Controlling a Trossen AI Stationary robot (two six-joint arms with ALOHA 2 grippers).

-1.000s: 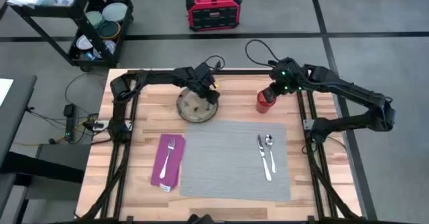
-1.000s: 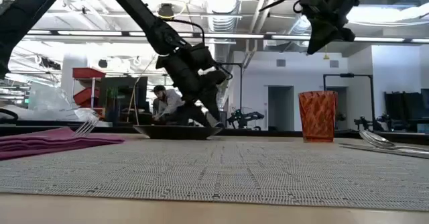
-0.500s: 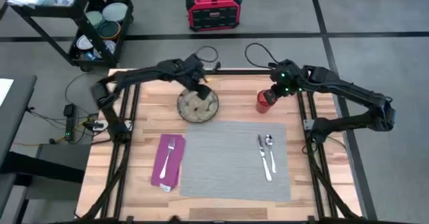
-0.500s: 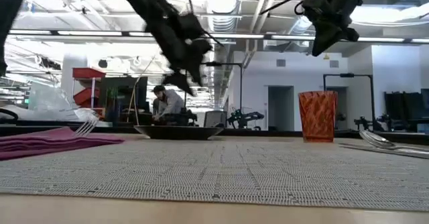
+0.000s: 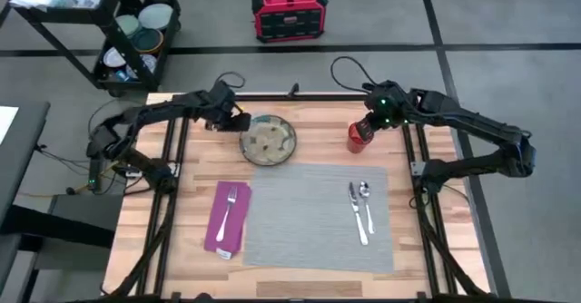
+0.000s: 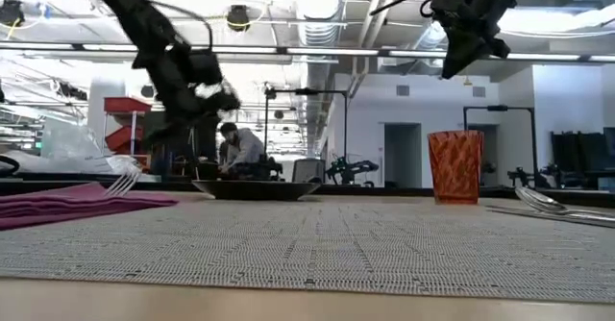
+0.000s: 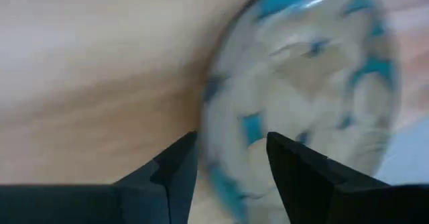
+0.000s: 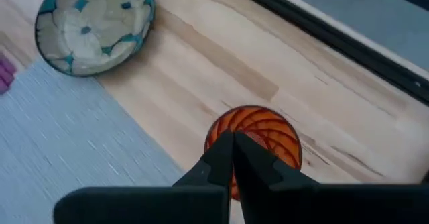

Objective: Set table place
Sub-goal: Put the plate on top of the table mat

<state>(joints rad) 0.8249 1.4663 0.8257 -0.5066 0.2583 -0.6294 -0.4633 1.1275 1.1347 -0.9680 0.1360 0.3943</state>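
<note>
Overhead, the left gripper [image 5: 238, 120] shows parted, empty fingers [image 7: 295, 163] beside the blurred plate [image 5: 268, 141] on the table [image 5: 195, 171], while the right gripper [image 6: 454, 60], fingers pressed together, hangs above the cup [image 6: 455, 166].

My arms are matte black — slim jointed links, black cable looping off each wrist. Green LED lit on the right wrist. Left gripper [image 7: 224, 167] fingers [image 7: 173, 170] — dark angular wedges; right gripper [image 8: 232, 158] same.
</note>
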